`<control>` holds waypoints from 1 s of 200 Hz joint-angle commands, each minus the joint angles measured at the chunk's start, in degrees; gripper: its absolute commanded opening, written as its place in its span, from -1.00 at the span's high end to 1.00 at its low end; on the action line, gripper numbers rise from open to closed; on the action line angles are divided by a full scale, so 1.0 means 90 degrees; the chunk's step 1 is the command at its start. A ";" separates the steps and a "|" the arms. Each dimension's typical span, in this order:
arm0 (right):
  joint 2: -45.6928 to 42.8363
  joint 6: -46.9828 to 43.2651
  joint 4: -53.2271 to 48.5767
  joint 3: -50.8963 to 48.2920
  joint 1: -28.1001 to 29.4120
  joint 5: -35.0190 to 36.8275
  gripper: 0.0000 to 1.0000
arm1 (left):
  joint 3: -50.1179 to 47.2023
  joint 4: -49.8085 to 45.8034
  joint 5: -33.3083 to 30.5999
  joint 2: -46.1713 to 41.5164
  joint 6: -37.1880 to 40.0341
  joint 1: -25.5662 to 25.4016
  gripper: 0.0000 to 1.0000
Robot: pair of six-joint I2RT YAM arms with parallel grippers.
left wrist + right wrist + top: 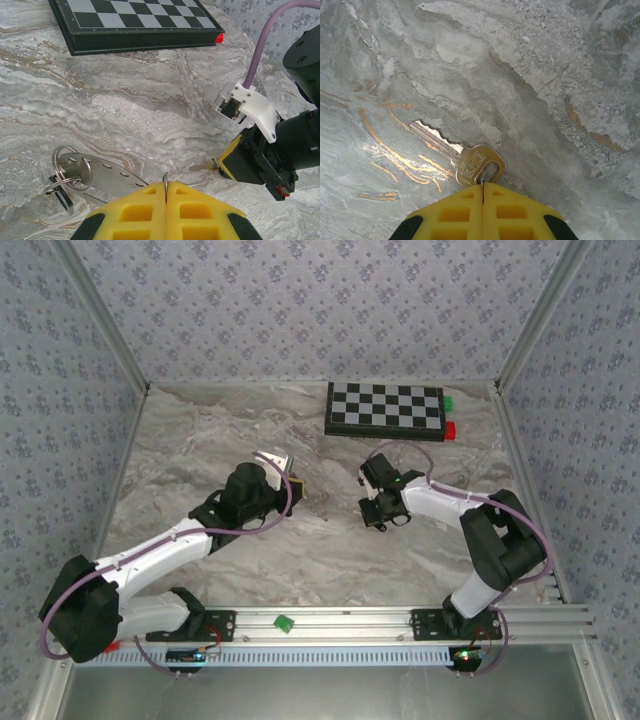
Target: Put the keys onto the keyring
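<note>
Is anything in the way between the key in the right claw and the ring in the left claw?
Nothing visible. The right gripper pinches the key by its head, the left gripper pinches the keyring by its thin wire, and in the left wrist view bare marble table lies between the two.

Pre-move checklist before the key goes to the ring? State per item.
1. Right gripper shut on the key: ok, pinching its head.
2. Left gripper shut: ok.
3. Left gripper holding the keyring: cannot tell; a thin sliver sits between its jaws, while the ring cluster lies off to one side.
4. Key's hole free of the jaws: ok, showing beside the tips.
5. Key at the keyring: not ok, grippers apart in the top view.
6. Ring's split opened: cannot tell.
</note>
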 commanded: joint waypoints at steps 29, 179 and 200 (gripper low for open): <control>-0.0611 -0.0149 0.0135 -0.0154 0.0057 0.0187 1.00 | 0.0022 0.0240 -0.0027 -0.0262 0.0088 -0.0007 1.00; -0.4837 0.0693 0.3487 -0.1814 -0.1551 -0.3877 1.00 | -0.0075 0.0331 -0.0028 -0.0472 0.0038 -0.0008 1.00; -0.4706 0.1229 0.4091 -0.1880 -0.1820 -0.4520 1.00 | -0.0085 0.0332 -0.0018 -0.0482 0.0038 -0.0003 1.00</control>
